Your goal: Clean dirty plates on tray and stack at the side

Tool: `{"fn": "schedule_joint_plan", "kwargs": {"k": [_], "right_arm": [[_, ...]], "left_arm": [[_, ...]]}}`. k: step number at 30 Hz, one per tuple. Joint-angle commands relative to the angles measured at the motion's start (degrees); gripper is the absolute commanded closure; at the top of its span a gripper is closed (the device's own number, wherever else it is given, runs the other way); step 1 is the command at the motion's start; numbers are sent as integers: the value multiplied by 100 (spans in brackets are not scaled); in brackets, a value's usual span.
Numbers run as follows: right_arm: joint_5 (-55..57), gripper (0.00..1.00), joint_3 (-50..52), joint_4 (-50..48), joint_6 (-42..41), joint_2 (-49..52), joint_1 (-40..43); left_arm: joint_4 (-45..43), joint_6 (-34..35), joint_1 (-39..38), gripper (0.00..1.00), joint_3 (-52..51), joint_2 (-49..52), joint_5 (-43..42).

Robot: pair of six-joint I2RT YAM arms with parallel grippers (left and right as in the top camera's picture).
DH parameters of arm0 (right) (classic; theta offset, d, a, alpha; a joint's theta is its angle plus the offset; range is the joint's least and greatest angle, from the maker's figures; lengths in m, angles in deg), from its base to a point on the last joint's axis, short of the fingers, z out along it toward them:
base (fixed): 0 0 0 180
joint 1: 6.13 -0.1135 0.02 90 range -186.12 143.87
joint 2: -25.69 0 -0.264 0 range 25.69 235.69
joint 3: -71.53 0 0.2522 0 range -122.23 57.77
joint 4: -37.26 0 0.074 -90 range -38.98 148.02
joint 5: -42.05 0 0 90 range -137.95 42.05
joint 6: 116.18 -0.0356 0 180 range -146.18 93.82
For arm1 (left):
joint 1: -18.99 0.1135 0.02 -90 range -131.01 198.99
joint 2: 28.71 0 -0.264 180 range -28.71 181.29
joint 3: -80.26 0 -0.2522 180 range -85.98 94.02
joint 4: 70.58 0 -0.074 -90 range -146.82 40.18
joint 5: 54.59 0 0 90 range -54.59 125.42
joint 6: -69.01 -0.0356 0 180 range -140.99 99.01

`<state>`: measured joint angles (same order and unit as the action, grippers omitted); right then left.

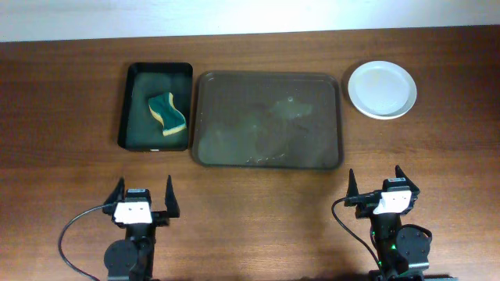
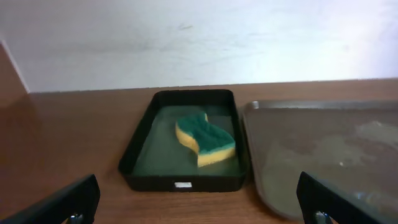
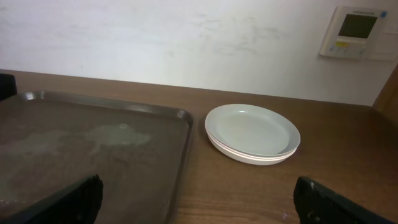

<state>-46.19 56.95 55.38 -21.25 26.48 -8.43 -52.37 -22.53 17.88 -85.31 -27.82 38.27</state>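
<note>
The stacked plates (image 1: 382, 89) lie straight ahead of the right claw (image 1: 376, 179), just beyond the tray (image 1: 234, 109)'s right edge. It and the left claw (image 1: 144, 187) stand spread, empty.

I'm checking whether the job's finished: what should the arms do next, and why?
Probably none, just rest: the tray holds only wet streaks, the plates sit stacked right of it, the sponge lies in the black tray, and the left tool and right tool are open, empty.
</note>
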Motion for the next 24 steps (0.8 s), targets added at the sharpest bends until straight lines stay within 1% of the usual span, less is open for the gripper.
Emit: {"fn": "schedule_joint_plan", "kwargs": {"k": [1, 24], "right_arm": [[107, 2, 50, 13, -28, -48, -42], [107, 2, 50, 13, -28, -48, -42]], "left_arm": [[-7, 385, 11, 1, -15, -61, 352], [-9, 326, 11, 0, -15, -59, 278]]}}
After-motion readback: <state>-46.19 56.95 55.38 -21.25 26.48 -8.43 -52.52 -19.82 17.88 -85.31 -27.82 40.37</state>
